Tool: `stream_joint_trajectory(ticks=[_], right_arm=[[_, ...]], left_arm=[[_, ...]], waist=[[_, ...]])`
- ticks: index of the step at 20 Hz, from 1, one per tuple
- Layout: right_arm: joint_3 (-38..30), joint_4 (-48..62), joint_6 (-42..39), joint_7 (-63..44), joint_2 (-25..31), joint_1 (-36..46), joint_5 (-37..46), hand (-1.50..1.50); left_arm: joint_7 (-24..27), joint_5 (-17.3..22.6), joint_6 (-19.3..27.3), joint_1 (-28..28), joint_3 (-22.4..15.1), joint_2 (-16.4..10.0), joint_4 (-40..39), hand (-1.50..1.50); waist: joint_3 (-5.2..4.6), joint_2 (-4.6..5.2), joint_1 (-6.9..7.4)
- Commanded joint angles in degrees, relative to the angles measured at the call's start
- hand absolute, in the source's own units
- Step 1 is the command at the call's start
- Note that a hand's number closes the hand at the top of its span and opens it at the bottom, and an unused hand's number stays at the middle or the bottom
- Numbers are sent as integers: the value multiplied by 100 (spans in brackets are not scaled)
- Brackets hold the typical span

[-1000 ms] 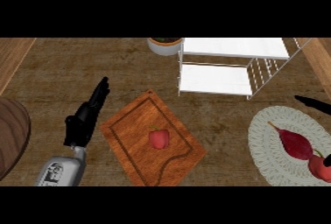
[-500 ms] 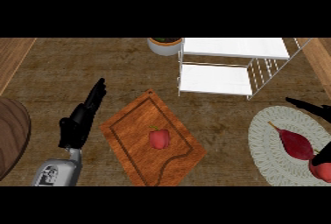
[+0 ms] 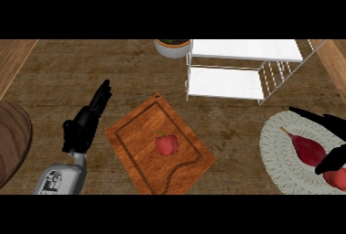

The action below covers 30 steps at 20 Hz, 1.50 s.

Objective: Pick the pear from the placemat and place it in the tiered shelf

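Wooden surface (image 3: 61, 77) is carrying the placemat (image 3: 273, 151) at its right edge, with the pear (image 3: 307, 150) lying on it unlifted, so pick and place are both outstanding. Right robot hand (image 3: 323, 119) is hovering over the pear, fingers spread, holding nothing; left robot hand (image 3: 86, 123) is resting open at left. Route to the tiered shelf (image 3: 226, 82) is looking open, its wire side sitting near the placemat.

Right robot hand (image 3: 323, 119) and placemat (image 3: 273, 151) partly beyond the right edge; pear (image 3: 306, 149) partly behind the thumb.
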State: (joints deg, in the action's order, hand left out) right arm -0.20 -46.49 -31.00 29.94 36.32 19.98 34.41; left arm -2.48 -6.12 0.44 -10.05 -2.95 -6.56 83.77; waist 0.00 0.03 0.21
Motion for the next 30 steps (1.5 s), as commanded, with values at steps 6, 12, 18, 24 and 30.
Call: stream_joint_trajectory(ticks=[6,12,18,24,30], right_arm=[[143,-384,116,148,-290,-504,328,150],[265,-96,700,1108,70,-498,783,150],[-81,589,975,1387,-128,-147,835,150],[269,-1091,1945,-2187,-2406,-43,1046,150],[725,-1823,3250,-3878,-3586,132,1090,150]], left_arm=[[-300,-230,187,-307,11,226,-87,0],[-144,-275,108,47,-77,264,67,0],[203,-191,-68,51,104,209,-183,0],[120,-273,-35,239,-31,219,-92,0],[58,-222,-60,131,-32,255,-53,0]], waist=[[-2,-11,-45],[0,-9,-24],[2,4,1],[-62,-144,-25],[-21,-176,45]])
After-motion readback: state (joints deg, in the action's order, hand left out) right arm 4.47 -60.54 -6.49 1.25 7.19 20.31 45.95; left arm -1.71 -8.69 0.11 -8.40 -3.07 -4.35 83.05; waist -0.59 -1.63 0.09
